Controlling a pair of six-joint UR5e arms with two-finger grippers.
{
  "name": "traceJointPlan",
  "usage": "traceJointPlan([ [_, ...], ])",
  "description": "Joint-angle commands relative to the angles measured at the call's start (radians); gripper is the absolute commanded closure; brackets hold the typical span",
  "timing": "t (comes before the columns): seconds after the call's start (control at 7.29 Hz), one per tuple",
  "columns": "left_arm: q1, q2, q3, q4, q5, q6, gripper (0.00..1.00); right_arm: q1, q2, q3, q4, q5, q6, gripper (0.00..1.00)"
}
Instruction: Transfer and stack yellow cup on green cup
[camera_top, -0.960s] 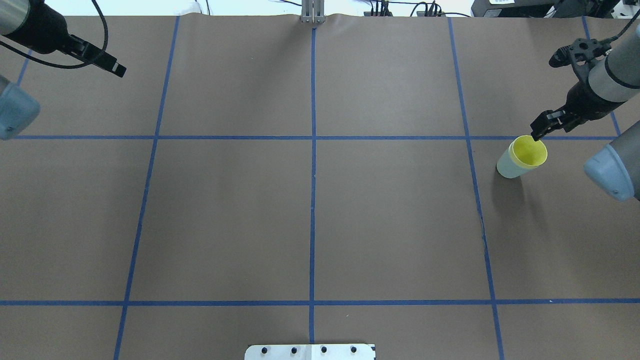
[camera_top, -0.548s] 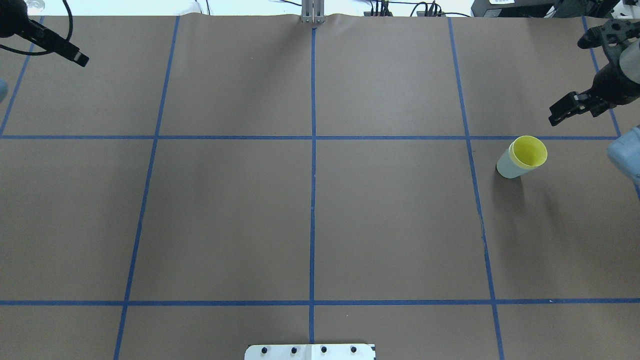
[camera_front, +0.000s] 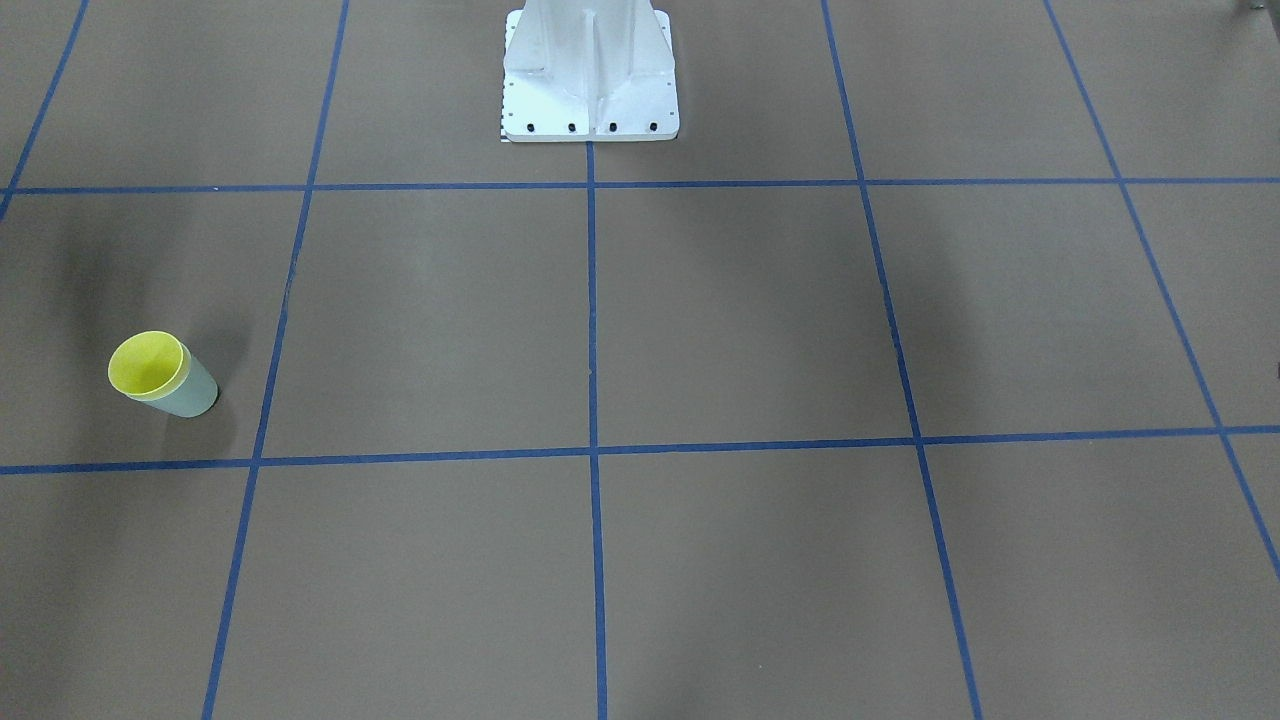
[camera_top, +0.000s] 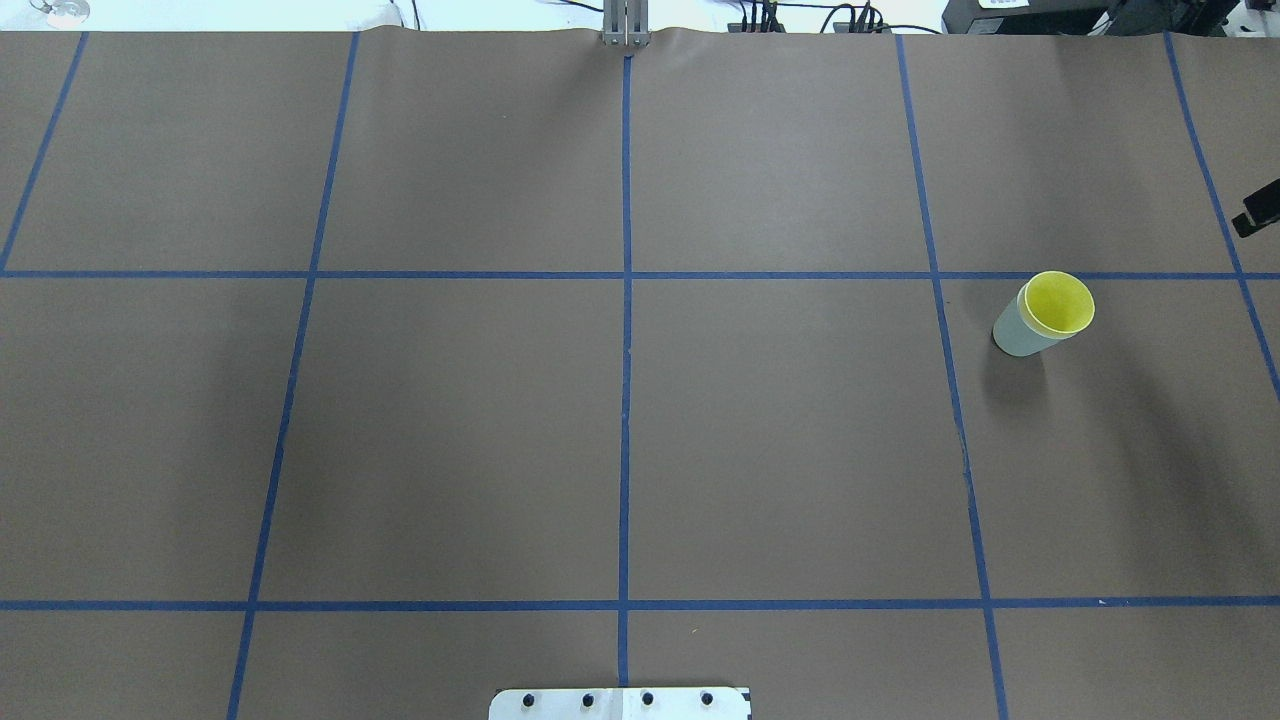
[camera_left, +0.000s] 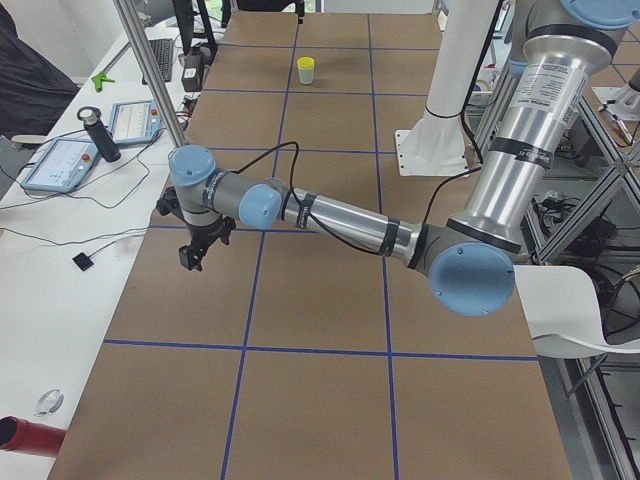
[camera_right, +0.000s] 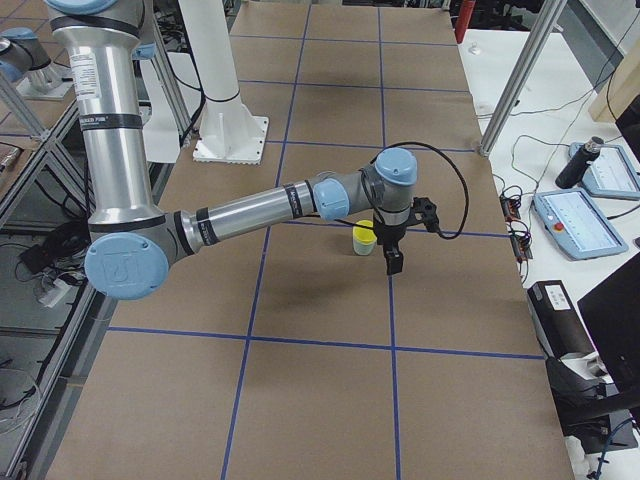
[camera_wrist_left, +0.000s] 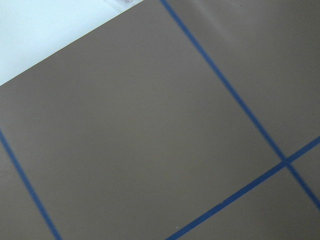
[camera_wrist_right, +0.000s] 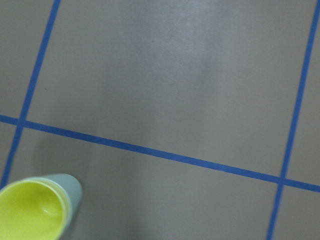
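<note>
The yellow cup (camera_top: 1058, 302) sits nested inside the green cup (camera_top: 1015, 335), upright on the right part of the table. The pair also shows in the front-facing view (camera_front: 148, 364) and at the lower left of the right wrist view (camera_wrist_right: 30, 210). My right gripper (camera_right: 393, 262) hangs beside the cups, apart from them. In the overhead view only a dark tip of it (camera_top: 1258, 212) shows at the right edge. My left gripper (camera_left: 190, 258) hangs over the table's far left side, empty. Both grippers are open.
The table is brown paper with a grid of blue tape lines (camera_top: 625, 300). The robot's white base plate (camera_front: 590, 110) stands at the middle of the near edge. Tablets and cables lie on a bench along the table's far edge.
The right gripper has drawn back from the cup's rim to the overhead view's right edge. The left gripper has moved out of the overhead view at the left. The cups have not moved.
</note>
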Motion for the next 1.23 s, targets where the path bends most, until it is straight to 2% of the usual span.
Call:
traceJointPlan([
  [0.0, -0.066, 0.078, 0.008, 0.000, 0.002, 0.027, 0.00, 0.108, -0.079, -0.004, 0.000, 0.035, -0.166, 0.00],
  [0.14, -0.080, 0.099, 0.005, -0.005, 0.002, 0.040, 0.00, 0.135, -0.100, -0.004, -0.002, 0.035, -0.211, 0.00],
  [0.41, -0.097, 0.164, 0.005, -0.021, -0.001, 0.227, 0.00, 0.152, -0.107, -0.001, -0.026, 0.036, -0.213, 0.00],
  [0.69, -0.138, 0.190, 0.033, -0.011, 0.029, 0.231, 0.00, 0.176, -0.131, -0.032, -0.017, 0.003, -0.213, 0.00],
  [0.82, -0.178, 0.173, 0.077, -0.011, 0.028, 0.219, 0.00, 0.178, -0.142, -0.032, -0.017, 0.004, -0.212, 0.00],
  [1.1, -0.186, 0.182, 0.055, -0.015, 0.039, 0.187, 0.00, 0.179, -0.148, -0.032, -0.022, 0.022, -0.200, 0.00],
])
